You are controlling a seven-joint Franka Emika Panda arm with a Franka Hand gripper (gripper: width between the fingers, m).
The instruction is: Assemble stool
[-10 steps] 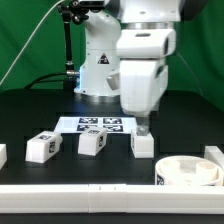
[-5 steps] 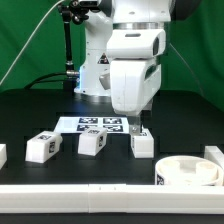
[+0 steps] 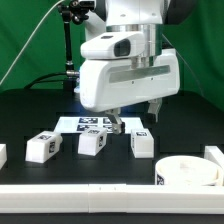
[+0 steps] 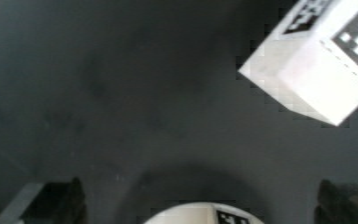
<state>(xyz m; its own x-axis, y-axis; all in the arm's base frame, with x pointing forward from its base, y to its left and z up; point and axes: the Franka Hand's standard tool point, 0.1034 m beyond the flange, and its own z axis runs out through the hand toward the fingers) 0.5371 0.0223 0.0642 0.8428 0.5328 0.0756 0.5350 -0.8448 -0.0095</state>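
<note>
Three white block legs with black-and-white tags stand in a row on the black table: left leg (image 3: 41,147), middle leg (image 3: 94,142), right leg (image 3: 143,143). The round white seat (image 3: 190,172) lies at the exterior view's front right. My gripper (image 3: 136,116) hangs open and empty above the table, between the middle and right legs and a little behind them, its hand turned sideways. In the wrist view one tagged leg (image 4: 318,60) lies off to the side. The top of another white tagged part (image 4: 202,213) shows between my dark fingers (image 4: 51,195), below my open gripper (image 4: 202,198).
The marker board (image 3: 92,124) lies flat behind the legs, partly hidden by my hand. A long white rail (image 3: 90,190) runs along the front edge, with white end pieces at the exterior view's left (image 3: 2,155) and right (image 3: 214,154). The robot base (image 3: 98,65) stands behind.
My gripper has moved away from the right leg and the hand has turned sideways, shifting toward the exterior view's left. The right leg stays on the table. The other parts have not moved.
</note>
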